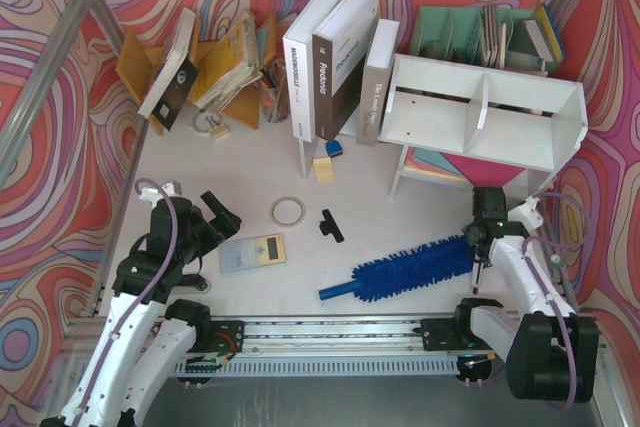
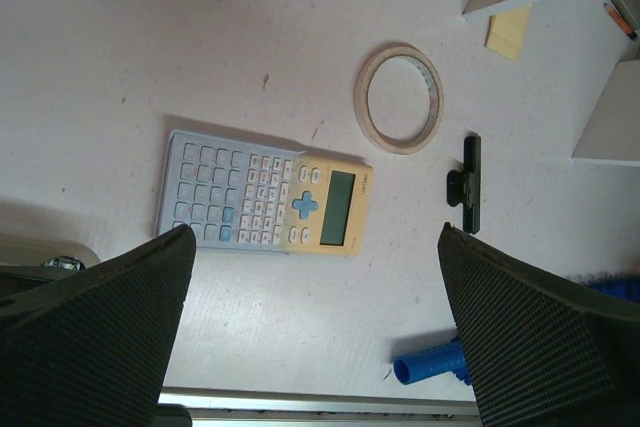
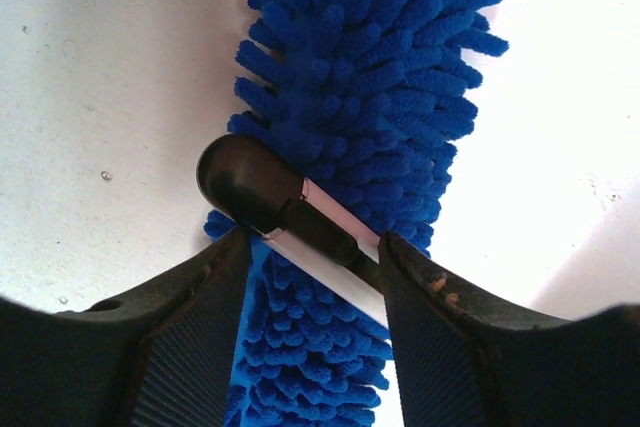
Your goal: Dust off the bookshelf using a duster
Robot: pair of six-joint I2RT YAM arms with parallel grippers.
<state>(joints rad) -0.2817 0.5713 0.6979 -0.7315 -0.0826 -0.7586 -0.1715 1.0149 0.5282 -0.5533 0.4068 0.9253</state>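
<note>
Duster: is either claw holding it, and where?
Right claw straddles the duster at its fluffy head, far from the handle; a firm grip cannot be told. Left claw is open, empty.

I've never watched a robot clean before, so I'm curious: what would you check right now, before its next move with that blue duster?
1. Right gripper astride the duster: ok, fingers flank its fluffy head.
2. Grip firm: cannot tell.
3. Handle unobstructed: ok, nothing lies on it.
4. Left gripper clear: ok, open above the calculator.
5. Bookshelf upright: ok, standing on its legs beyond the duster.
</note>
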